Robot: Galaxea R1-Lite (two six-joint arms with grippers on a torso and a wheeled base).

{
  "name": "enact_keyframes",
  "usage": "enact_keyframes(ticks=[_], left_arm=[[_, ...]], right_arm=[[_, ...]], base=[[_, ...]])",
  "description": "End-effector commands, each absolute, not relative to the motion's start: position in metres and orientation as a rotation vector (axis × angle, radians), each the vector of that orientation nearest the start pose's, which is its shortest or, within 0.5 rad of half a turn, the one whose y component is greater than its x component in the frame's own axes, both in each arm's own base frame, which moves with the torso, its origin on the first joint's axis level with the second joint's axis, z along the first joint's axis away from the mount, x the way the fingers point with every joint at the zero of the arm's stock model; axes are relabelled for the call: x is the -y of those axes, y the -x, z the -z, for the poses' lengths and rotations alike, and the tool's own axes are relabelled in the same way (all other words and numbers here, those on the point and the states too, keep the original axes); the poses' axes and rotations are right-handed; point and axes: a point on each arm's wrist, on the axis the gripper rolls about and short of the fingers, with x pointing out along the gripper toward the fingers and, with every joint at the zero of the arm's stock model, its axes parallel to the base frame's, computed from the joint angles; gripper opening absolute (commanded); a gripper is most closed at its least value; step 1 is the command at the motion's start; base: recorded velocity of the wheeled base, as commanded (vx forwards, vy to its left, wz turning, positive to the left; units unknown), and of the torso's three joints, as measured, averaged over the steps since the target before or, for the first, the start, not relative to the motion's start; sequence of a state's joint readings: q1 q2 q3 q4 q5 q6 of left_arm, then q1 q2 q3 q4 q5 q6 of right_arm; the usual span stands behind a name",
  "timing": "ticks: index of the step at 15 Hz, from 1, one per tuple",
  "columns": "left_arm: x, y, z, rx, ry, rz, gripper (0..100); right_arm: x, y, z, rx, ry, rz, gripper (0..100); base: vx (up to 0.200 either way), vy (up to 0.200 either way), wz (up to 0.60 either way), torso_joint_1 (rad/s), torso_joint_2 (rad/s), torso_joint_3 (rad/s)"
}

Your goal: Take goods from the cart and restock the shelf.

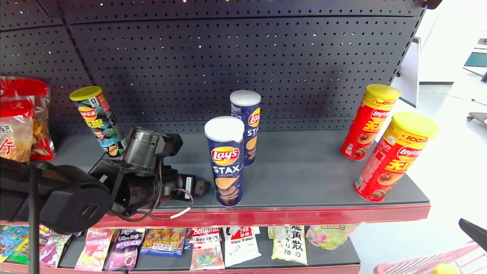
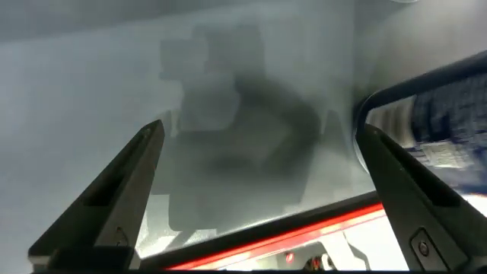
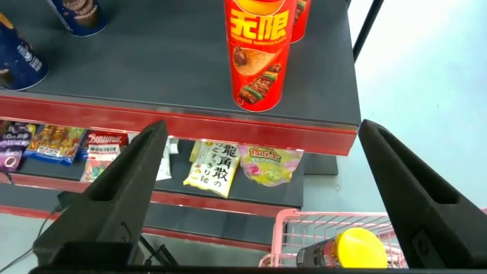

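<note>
Two blue crisp cans (image 1: 224, 163) (image 1: 245, 127) stand in the middle of the grey shelf (image 1: 304, 179). Two red cans with yellow lids (image 1: 395, 156) (image 1: 369, 121) stand at its right end. A multicoloured can (image 1: 99, 121) leans at the back left. My left arm (image 1: 144, 179) lies low over the shelf's front left. Its gripper (image 2: 260, 129) is open and empty, with the front blue can (image 2: 434, 122) just beside one finger. My right gripper (image 3: 262, 125) hangs open and empty above the pink cart (image 3: 304, 228), where a yellow-lidded can (image 3: 358, 247) lies.
Red snack bags (image 1: 23, 118) fill the shelf's far left. Packets of sweets (image 1: 205, 247) line the lower shelf. A perforated back panel (image 1: 228, 61) closes the rear. Bare shelf lies between the blue and red cans. The cart's corner (image 1: 430, 262) shows at lower right.
</note>
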State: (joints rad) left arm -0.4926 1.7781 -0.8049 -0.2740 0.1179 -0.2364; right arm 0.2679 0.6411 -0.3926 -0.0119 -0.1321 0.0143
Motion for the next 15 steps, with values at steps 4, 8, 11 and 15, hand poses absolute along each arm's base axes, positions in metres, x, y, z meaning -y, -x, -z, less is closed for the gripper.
enact_keyframes(ticks=[4, 8, 11, 15], left_arm=[[0.148, -0.273, -0.132, -0.702, 0.012, 0.289, 100], [0.150, -0.277, -0.131, -0.702, 0.012, 0.290, 100], [0.151, -0.278, -0.129, -0.705, 0.010, 0.291, 100], [0.152, -0.279, -0.128, -0.709, 0.009, 0.291, 100]], right_arm=[[-0.010, -0.047, -0.185, -0.239, 0.030, -0.135, 100], [-0.010, -0.047, -0.185, -0.239, 0.028, -0.135, 100], [-0.010, -0.046, -0.185, -0.238, 0.028, -0.135, 100], [-0.010, -0.046, -0.183, -0.244, 0.028, -0.135, 100]], base=[[0.000, 0.000, 0.00, 0.000, 0.00, 0.000], [0.000, 0.000, 0.00, 0.000, 0.00, 0.000], [0.000, 0.000, 0.00, 0.000, 0.00, 0.000], [0.000, 0.000, 0.00, 0.000, 0.00, 0.000]])
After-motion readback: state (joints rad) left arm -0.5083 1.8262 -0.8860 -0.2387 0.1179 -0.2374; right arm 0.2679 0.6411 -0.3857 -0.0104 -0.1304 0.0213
